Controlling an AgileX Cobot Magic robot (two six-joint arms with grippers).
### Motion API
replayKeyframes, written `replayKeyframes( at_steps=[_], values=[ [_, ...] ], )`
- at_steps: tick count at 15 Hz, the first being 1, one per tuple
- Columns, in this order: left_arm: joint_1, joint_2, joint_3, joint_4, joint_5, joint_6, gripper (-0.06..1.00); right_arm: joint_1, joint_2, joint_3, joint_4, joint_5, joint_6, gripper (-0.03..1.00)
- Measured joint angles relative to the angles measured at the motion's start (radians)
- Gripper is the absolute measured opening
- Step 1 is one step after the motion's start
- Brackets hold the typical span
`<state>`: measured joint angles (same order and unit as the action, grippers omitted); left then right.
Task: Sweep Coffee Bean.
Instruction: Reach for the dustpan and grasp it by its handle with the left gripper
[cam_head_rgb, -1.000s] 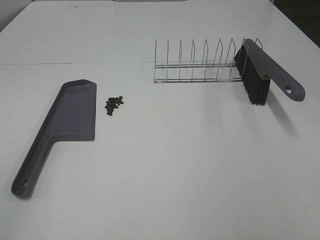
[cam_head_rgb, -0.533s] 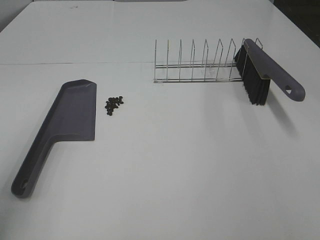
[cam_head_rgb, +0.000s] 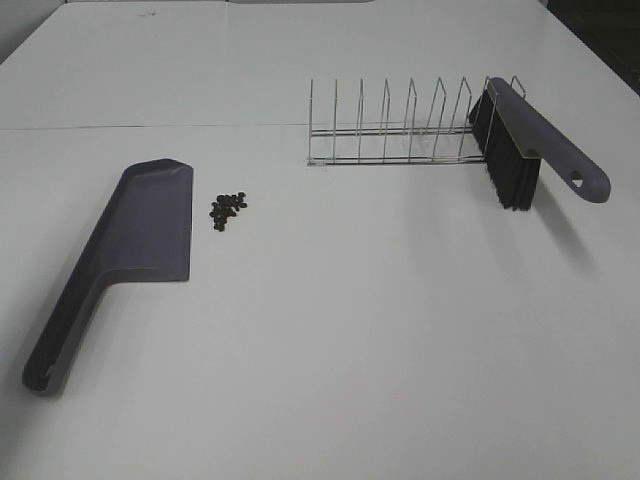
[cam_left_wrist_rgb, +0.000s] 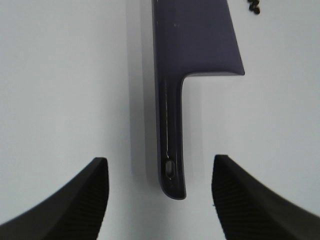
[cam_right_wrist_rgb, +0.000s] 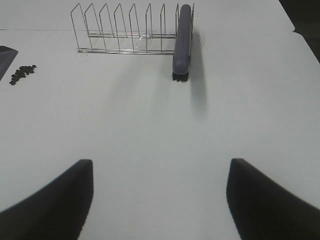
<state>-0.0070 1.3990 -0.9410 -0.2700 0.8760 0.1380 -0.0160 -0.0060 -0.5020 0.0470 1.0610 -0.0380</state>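
A small cluster of dark coffee beans lies on the white table just right of the grey dustpan, whose handle points toward the near left. A grey brush with black bristles leans in the right end of a wire rack. Neither arm shows in the high view. In the left wrist view my left gripper is open, its fingers on either side of the dustpan handle and apart from it. My right gripper is open over bare table, well short of the brush. The beans also show there.
The wire rack stands at the back right with several empty slots. A dark edge of the table shows at the far right corner.
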Motion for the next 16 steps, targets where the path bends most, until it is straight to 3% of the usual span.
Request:
replayKeyframes(
  at_steps=[4,10,16],
  values=[
    [-0.034,0.215,-0.049,0.027,0.023,-0.001,0.58,0.000,0.000,0.000,0.000,0.000,0.000,0.70],
    [-0.163,0.405,-0.051,0.178,-0.131,-0.220,0.65,0.000,0.000,0.000,0.000,0.000,0.000,0.70],
    [-0.165,0.524,-0.052,0.137,-0.221,-0.234,0.65,0.000,0.000,0.000,0.000,0.000,0.000,0.70]
  ],
)
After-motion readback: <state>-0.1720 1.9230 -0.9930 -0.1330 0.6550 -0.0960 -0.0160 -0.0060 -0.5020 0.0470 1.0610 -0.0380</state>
